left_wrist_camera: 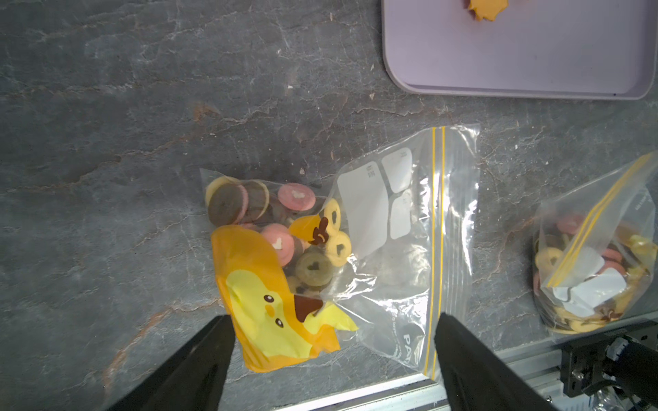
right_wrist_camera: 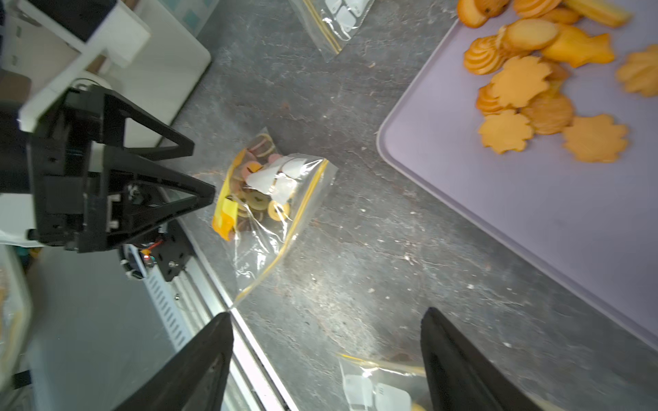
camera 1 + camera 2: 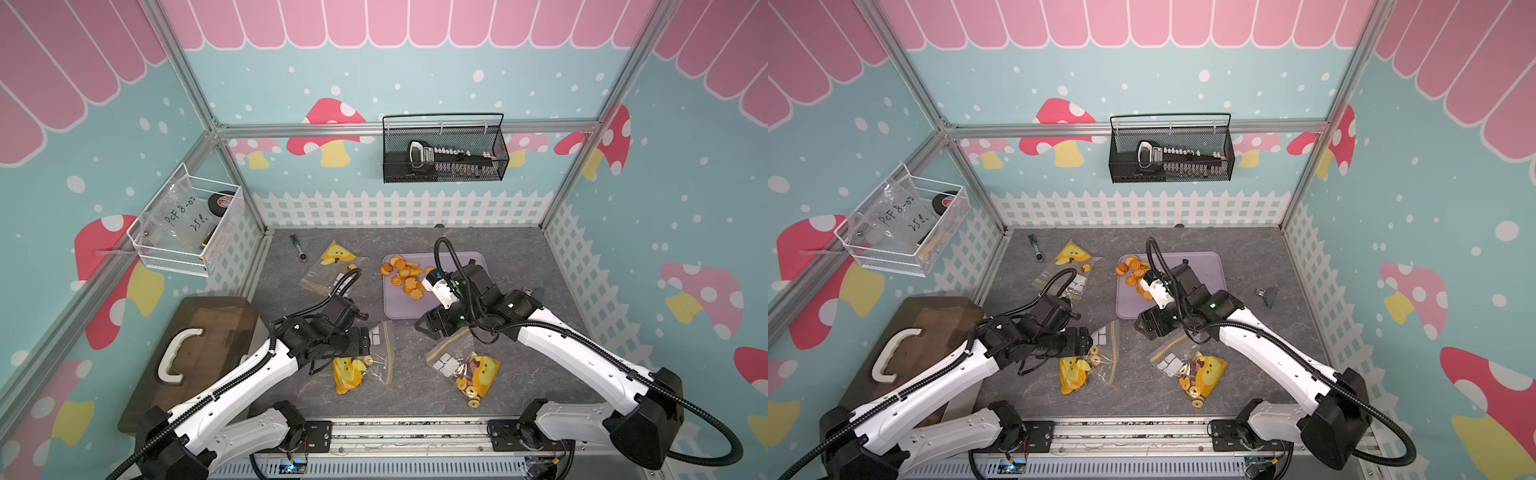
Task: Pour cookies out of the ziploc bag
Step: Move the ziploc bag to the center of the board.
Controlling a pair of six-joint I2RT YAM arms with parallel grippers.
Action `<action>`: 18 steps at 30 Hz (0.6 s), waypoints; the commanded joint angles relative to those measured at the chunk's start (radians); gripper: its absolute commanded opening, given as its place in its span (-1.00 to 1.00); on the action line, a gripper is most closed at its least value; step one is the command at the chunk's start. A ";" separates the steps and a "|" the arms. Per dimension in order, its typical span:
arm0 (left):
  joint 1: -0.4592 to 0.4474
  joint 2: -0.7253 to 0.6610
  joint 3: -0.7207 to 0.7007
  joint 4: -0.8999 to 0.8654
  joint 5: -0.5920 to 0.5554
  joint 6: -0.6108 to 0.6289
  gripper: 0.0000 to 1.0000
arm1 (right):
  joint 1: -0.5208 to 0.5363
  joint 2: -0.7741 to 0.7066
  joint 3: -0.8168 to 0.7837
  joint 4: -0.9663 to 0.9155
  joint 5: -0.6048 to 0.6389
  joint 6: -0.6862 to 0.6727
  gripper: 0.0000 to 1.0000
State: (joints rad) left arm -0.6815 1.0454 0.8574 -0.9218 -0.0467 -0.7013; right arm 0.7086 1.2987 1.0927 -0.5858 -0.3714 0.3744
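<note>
Teal walls [image 3: 395, 83] with white dots and printed red and pink mushrooms [image 3: 328, 137]; pink scalloped band along the top. White picket fence [image 3: 395, 208] print runs round the base. Aluminium frame [image 3: 407, 128] at the corners and across the back. Black mesh basket [image 3: 457, 170] hangs on the back wall, white wire basket [image 3: 174, 253] on a side wall. Grey marbled tabletop [image 3: 407, 374], evenly lit

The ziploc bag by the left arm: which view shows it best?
Left wrist view: the ziploc bag lies almost whole, ring cookies clear. In both top views the left arm covers part. The right wrist view shows it small.
</note>
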 commanded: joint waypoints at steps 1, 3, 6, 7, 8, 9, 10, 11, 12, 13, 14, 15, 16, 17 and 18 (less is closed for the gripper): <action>-0.004 0.001 -0.023 0.062 -0.030 -0.028 0.87 | 0.021 0.053 -0.046 0.089 -0.112 0.045 0.56; -0.004 0.024 -0.015 0.072 -0.012 -0.015 0.86 | 0.028 0.079 -0.049 0.103 -0.104 0.058 0.54; -0.004 0.067 0.004 0.072 -0.002 0.025 0.85 | 0.029 0.086 -0.062 0.128 -0.077 0.076 0.53; -0.005 0.083 0.014 0.072 0.000 0.048 0.84 | 0.028 0.082 -0.067 0.135 -0.063 0.081 0.53; -0.004 0.101 0.024 0.075 0.001 0.066 0.83 | 0.028 0.077 -0.075 0.141 -0.053 0.087 0.54; -0.005 0.122 0.036 0.075 0.003 0.086 0.83 | 0.028 0.072 -0.083 0.147 -0.041 0.091 0.55; -0.005 0.146 0.050 0.075 0.003 0.103 0.83 | 0.026 0.066 -0.089 0.147 -0.031 0.095 0.56; -0.004 0.169 0.059 0.075 0.004 0.116 0.81 | 0.026 0.064 -0.094 0.148 -0.025 0.096 0.57; -0.005 0.194 0.071 0.074 0.012 0.130 0.80 | 0.025 0.061 -0.097 0.148 -0.019 0.097 0.57; -0.004 0.216 0.080 0.076 0.025 0.141 0.79 | 0.023 0.062 -0.099 0.147 -0.017 0.095 0.58; -0.006 0.231 0.085 0.082 0.040 0.155 0.78 | 0.020 0.060 -0.099 0.146 -0.017 0.091 0.58; -0.006 0.245 0.093 0.090 0.053 0.170 0.78 | 0.016 0.058 -0.102 0.143 -0.016 0.088 0.58; -0.007 0.258 0.104 0.092 0.059 0.184 0.79 | 0.011 0.055 -0.106 0.141 -0.015 0.085 0.59; -0.009 0.268 0.113 0.090 0.068 0.201 0.79 | 0.004 0.052 -0.109 0.139 -0.016 0.083 0.59; -0.010 0.279 0.127 0.084 0.074 0.221 0.79 | -0.004 0.048 -0.114 0.139 -0.019 0.080 0.59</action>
State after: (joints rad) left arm -0.6834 1.3083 0.9371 -0.8482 -0.0063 -0.5503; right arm 0.7227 1.3766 0.9985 -0.4541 -0.3996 0.4576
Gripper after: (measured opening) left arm 0.893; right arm 0.795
